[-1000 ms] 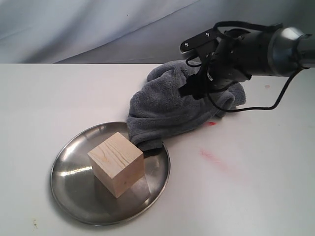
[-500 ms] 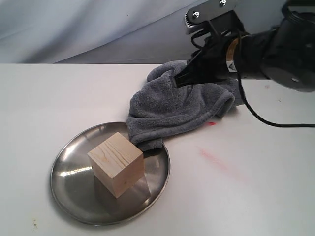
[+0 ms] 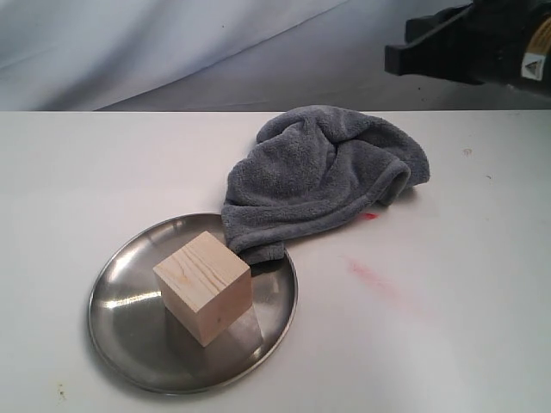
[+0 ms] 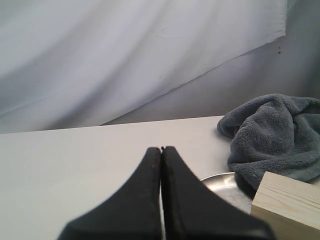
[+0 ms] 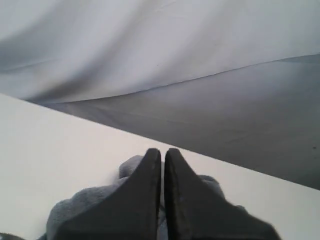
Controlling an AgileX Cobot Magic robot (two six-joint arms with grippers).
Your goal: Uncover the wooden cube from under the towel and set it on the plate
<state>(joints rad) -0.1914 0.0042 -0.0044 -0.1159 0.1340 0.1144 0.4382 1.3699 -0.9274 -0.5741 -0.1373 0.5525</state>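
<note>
The wooden cube [image 3: 204, 286] stands uncovered on the steel plate [image 3: 129, 331] at the front left. The grey-blue towel [image 3: 320, 176] lies crumpled behind it, one corner hanging over the plate's rim. My right gripper [image 5: 163, 151] is shut with nothing in it, high above the towel [image 5: 75, 212]; in the exterior view only part of that arm [image 3: 473, 39] shows at the top right. My left gripper [image 4: 161, 149] is shut and empty, well above the table, with the cube [image 4: 287, 205], plate [image 4: 225, 186] and towel [image 4: 272, 137] beside it.
A white table [image 3: 448, 327] carries faint red marks [image 3: 372, 275] to the right of the plate. A grey-white cloth backdrop [image 3: 172, 43] hangs behind the table.
My right arm has risen from the towel and pulled back to the top right. The towel stays crumpled where it lay. Cube and plate have not moved.
</note>
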